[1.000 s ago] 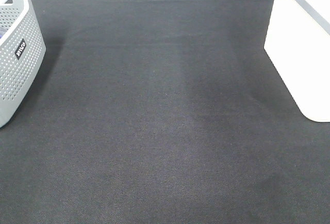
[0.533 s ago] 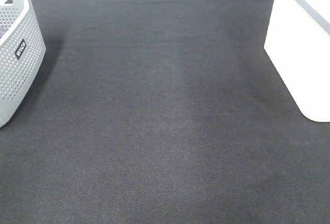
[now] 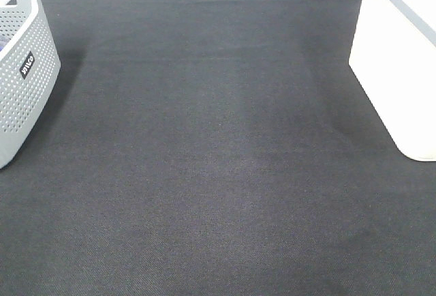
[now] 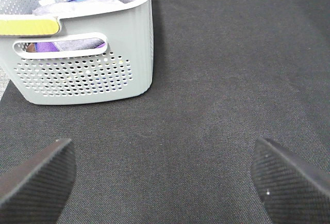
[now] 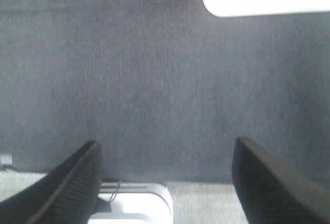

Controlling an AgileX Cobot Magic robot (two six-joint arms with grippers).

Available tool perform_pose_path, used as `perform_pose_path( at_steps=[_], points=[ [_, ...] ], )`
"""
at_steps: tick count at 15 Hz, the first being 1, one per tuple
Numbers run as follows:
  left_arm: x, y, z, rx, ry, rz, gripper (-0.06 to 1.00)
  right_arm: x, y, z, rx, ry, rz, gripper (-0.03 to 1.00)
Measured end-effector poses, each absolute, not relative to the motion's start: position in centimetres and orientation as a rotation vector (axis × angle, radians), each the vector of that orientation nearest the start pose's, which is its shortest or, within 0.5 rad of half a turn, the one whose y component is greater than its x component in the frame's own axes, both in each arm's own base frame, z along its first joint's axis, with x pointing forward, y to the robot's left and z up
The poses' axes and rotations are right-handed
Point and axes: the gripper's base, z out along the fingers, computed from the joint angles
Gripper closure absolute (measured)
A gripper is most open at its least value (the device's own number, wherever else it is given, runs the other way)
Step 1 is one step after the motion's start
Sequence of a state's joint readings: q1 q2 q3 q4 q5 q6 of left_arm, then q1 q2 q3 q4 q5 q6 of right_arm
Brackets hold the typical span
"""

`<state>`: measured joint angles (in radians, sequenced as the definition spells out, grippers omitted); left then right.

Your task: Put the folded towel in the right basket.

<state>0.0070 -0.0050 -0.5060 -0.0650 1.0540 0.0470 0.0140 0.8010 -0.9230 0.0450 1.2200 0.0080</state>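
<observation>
Dark woven surface [image 3: 204,146] bare between baskets. White right basket [image 3: 398,71] at far right, nearer right tool [image 5: 165,175]. Grey perforated basket [image 3: 20,71] by left tool [image 4: 165,175]. Both tools released, empty. Folded towel: not visible; direction undetermined.

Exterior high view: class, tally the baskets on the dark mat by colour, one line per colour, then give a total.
Grey perforated basket: 1
White solid-walled basket: 1
Total: 2
</observation>
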Motion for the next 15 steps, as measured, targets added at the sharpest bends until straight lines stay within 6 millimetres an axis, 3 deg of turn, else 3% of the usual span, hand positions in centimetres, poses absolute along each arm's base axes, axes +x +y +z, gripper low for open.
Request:
perform_pose_path(
  at_steps=[1, 3, 7, 9, 15],
  points=[
    [-0.6, -0.5, 28.0, 0.044, 2.025, -0.043, 0.07, 9.2, 0.5, 34.4, -0.023, 2.518, 0.057, 0.3],
    [-0.6, -0.5, 28.0, 0.044, 2.025, -0.043, 0.07, 5.7, 0.4, 33.3, -0.05, 2.431, 0.046, 0.3],
    [-0.6, -0.5, 28.0, 0.044, 2.025, -0.043, 0.07, 1.3, 0.3, 29.4, -0.088, 2.265, 0.023, 0.29],
    [-0.6, -0.5, 28.0, 0.044, 2.025, -0.043, 0.07, 0.6, 0.3, 28.2, -0.089, 2.203, 0.02, 0.29],
    [-0.6, -0.5, 28.0, 0.044, 2.025, -0.043, 0.07, 0.5, 0.3, 27.8, -0.086, 2.124, 0.019, 0.29]
  ],
)
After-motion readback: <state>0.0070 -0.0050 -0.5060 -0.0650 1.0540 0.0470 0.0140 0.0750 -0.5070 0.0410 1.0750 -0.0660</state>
